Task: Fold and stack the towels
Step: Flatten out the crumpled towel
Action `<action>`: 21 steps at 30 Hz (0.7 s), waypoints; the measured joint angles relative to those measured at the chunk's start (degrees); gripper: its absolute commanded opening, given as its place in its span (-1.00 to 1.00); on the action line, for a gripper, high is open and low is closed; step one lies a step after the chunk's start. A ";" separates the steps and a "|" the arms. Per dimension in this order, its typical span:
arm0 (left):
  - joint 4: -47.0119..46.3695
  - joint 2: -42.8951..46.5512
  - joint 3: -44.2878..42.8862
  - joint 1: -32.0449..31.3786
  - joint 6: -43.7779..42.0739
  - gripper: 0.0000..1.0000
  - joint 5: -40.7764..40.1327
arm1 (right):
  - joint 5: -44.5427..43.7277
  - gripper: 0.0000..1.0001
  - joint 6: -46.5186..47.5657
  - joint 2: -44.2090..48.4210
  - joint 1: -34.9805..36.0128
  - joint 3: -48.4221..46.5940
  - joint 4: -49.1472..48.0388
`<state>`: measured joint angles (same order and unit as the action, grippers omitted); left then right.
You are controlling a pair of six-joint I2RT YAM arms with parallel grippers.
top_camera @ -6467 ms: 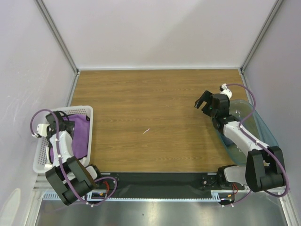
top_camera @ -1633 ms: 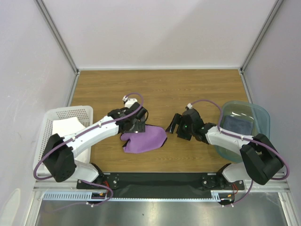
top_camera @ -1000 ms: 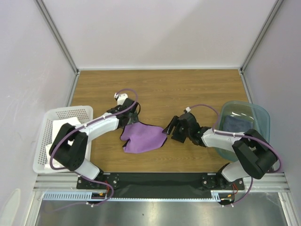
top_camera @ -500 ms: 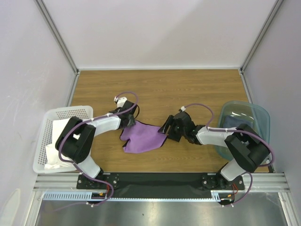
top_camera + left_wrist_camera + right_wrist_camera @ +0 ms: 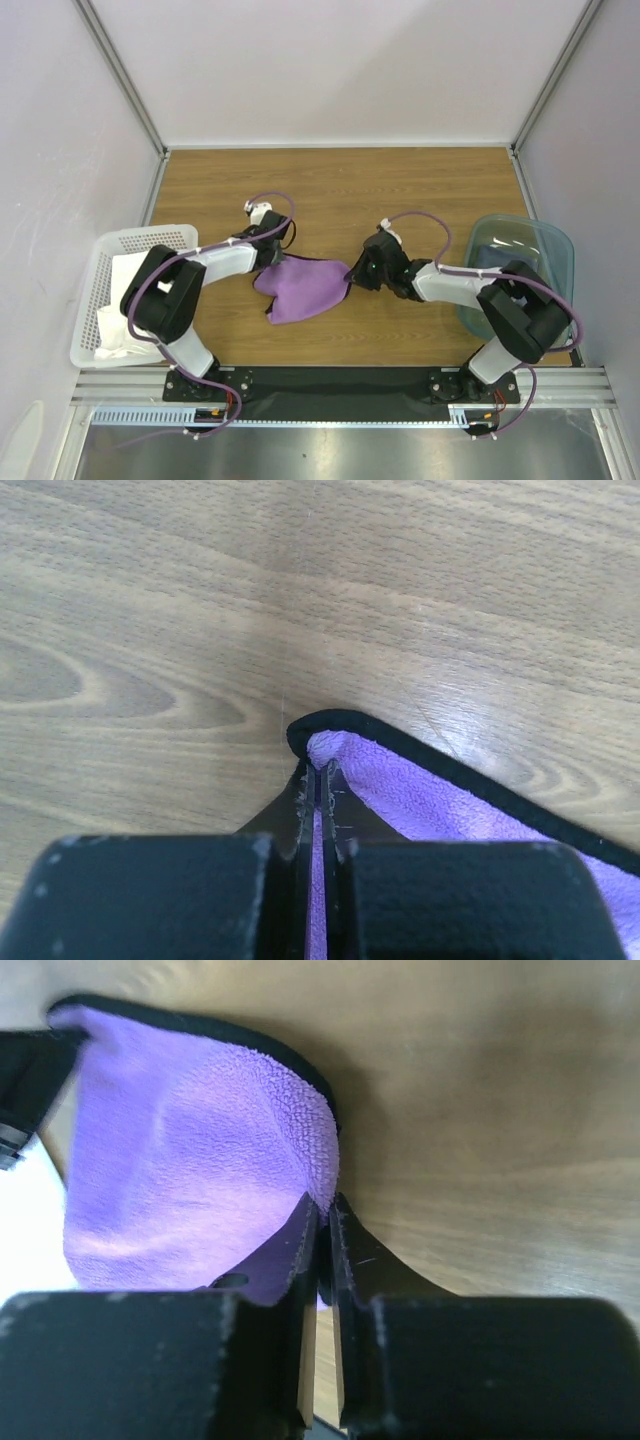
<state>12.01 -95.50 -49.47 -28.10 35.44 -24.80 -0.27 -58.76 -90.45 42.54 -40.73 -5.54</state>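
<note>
Purple towel [image 5: 305,290] lies near table centre, a bit toward 7 o'clock, on the wood-grain tabletop [image 5: 400,190]. It's soft and rumpled, roughly fan-shaped, bunched btwn the two arms. Close up it's fuzzy short-pile cloth w/ a thin dark stitched hem. L gripper [image 5: 318,775] is clamped on its 10 o'clock corner: flat black fingers pressed together w/ a sliver of purple btwn them, rounded hem corner poking just past the tips. R gripper [image 5: 320,1205] pinches the 3 o'clock corner, jaws nearly together, cloth edge caught at the tips. White towel [image 5: 135,270], flat-looking, sits in a white perforated plastic basket [image 5: 150,234] at the 9 o'clock edge. Navy towel [image 5: 500,262] is in a rounded translucent teal bin [image 5: 545,235] at approx 3 o'clock.
</note>
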 measured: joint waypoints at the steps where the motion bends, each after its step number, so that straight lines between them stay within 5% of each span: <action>1: 0.13 0.07 -0.13 0.00 -0.04 -0.99 0.07 | -1.25 -0.90 1.25 0.66 -0.02 -1.01 1.27; 6: 2.16 4.94 -0.17 0.00 -0.98 -0.99 1.20 | -7.80 -0.99 9.79 6.60 -0.02 -6.27 5.73; 21: 9.84 47.04 -3.34 -5.51 -2.95 -0.99 2.99 | -9.79 -1.00 28.70 36.89 1.16 -8.90 13.60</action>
<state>21.85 -48.47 -52.82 -33.61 32.49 -21.80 -10.07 -30.06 -53.56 43.70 -49.63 8.05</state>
